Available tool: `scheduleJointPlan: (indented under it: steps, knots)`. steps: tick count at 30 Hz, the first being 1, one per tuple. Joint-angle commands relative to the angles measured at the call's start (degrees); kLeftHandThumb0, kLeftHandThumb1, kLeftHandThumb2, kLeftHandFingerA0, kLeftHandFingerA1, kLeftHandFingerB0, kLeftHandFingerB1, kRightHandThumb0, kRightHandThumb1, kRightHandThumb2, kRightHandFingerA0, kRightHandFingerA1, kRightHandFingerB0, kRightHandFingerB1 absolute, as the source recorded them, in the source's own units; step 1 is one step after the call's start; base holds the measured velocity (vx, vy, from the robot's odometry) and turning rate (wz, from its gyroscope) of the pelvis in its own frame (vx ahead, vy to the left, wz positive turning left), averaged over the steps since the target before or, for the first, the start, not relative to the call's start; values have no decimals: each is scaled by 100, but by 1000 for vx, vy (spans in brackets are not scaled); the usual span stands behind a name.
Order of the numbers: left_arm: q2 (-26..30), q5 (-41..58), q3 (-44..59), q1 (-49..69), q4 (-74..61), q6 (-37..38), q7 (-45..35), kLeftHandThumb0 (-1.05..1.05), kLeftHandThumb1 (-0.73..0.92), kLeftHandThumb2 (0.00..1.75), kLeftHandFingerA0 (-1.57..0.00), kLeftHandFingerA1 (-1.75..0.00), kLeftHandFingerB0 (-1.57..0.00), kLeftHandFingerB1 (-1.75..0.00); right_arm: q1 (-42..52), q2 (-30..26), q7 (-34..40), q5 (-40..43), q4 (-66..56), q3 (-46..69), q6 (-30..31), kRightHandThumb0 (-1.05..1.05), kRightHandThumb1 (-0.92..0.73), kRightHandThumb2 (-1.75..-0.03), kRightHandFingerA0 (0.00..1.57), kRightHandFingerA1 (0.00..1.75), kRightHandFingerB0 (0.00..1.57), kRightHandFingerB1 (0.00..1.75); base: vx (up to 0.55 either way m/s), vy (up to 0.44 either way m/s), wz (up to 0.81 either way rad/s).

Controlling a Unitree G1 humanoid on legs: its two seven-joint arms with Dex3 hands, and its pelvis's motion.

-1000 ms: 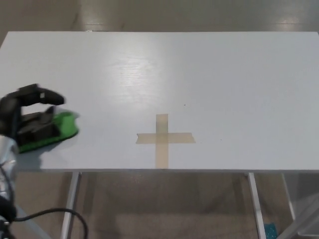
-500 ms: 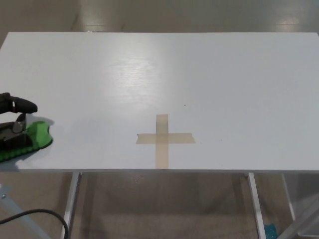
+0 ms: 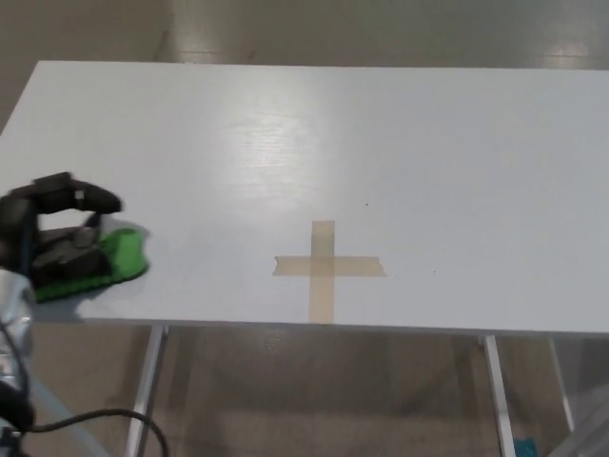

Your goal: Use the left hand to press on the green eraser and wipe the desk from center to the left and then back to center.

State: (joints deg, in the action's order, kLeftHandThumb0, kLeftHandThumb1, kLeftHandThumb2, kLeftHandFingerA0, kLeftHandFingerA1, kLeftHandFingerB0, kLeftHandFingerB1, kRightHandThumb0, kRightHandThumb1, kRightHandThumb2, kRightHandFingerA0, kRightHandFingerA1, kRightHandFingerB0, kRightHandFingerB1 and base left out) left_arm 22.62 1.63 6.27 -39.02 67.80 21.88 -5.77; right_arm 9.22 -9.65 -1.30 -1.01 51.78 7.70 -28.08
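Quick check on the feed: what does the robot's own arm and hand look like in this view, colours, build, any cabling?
Only the left hand shows: black, with thick blocky fingers. Below it a silver-grey metallic forearm runs along the picture's left edge. A black cable loops under the table edge near that arm. No markings are readable. The right arm is out of view.

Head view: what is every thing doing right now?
Green eraser: flat on the desk, near its left edge, under the hand.
Left robot hand: pressing on the eraser.
Tape cross: stuck flat at the middle of the desk's front edge.
White desk: bare elsewhere.
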Motion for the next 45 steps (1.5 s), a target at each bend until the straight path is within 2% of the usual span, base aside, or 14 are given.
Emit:
scheduleJointPlan:
  steps: [1, 5, 20, 30, 36, 37, 38, 39, 40, 41, 42, 43, 45]
  knots:
    - [-600, -460, -504, 250, -168, -129, 38, -16, 73, 84, -106, -127, -82, -125, 17, 8, 19, 17, 17, -1, 21, -38, -76, -63, 70, 54, 53, 37, 0, 0, 0]
    - [-899, -513, -753, 236, -438, -228, 71, -16, 76, 83, -101, -129, -78, -126, 23, 13, -23, 40, -25, 2, 12, -37, -75, -63, 70, 54, 53, 37, 0, 0, 0]
    - [-2115, -543, -1300, 185, -1222, -859, 122, -14, 72, 85, -101, -131, -79, -129, 61, 17, -183, 103, -129, 13, -58, -38, -75, -63, 70, 54, 53, 37, 0, 0, 0]
    - [-2540, -689, -1573, 170, -1416, -1120, 357, -15, 72, 86, -99, -133, -77, -129, 83, 0, -227, 105, -224, 8, -2, -38, -74, -63, 69, 53, 53, 38, 0, 0, 0]
    - [-2503, -620, -1488, 219, -1424, -1136, 277, -14, 72, 86, -99, -133, -79, -126, 88, 3, -216, 107, -265, 12, 40, -38, -74, -63, 69, 53, 53, 37, 0, 0, 0]
    - [-2451, -611, -1458, 240, -1463, -1156, 286, -21, 83, 65, -106, -105, -84, -46, 88, 0, -223, 108, -240, 14, 36, -38, -74, -63, 69, 52, 53, 37, 0, 0, 0]
    - [-2417, -611, -1440, 254, -1495, -1173, 298, -21, 83, 65, -106, -105, -84, -46, 88, -2, -231, 110, -220, 16, 31, -38, -74, -63, 69, 52, 53, 37, 0, 0, 0]
    - [-2357, -621, -1437, 283, -1616, -1204, 271, -46, 70, 62, -82, -45, -24, -29, 90, 1, -242, 120, -215, 19, 46, -38, -74, -63, 69, 52, 53, 37, 0, 0, 0]
    - [-2317, -630, -1436, 304, -1706, -1226, 248, -46, 70, 62, -82, -45, -24, -29, 92, 4, -250, 126, -215, 20, 57, -38, -74, -63, 69, 52, 53, 37, 0, 0, 0]
    - [-2251, -507, -1406, 308, -1854, -1274, -54, -71, 49, 84, 0, -15, 0, -22, 97, 15, -255, 132, -218, 19, 55, -38, -74, -63, 69, 52, 53, 37, 0, 0, 0]
    - [-2206, -414, -1382, 310, -1957, -1311, -276, -71, 49, 84, 0, -15, 0, -22, 100, 23, -258, 134, -219, 19, 50, -38, -74, -63, 69, 52, 53, 37, 0, 0, 0]
    - [-2040, -83, -1270, 185, -2139, -1450, -977, -85, 52, 83, 0, 0, 0, -16, 102, 16, -234, 90, -201, -5, 16, -38, -74, -63, 69, 52, 53, 37, 0, 0, 0]
    - [-1921, 130, -1164, 86, -2316, -1580, -1349, -81, 49, 83, 0, 0, 0, -20, 99, 14, -234, 86, -210, -5, 22, -38, -74, -63, 69, 53, 53, 38, 0, 0, 0]
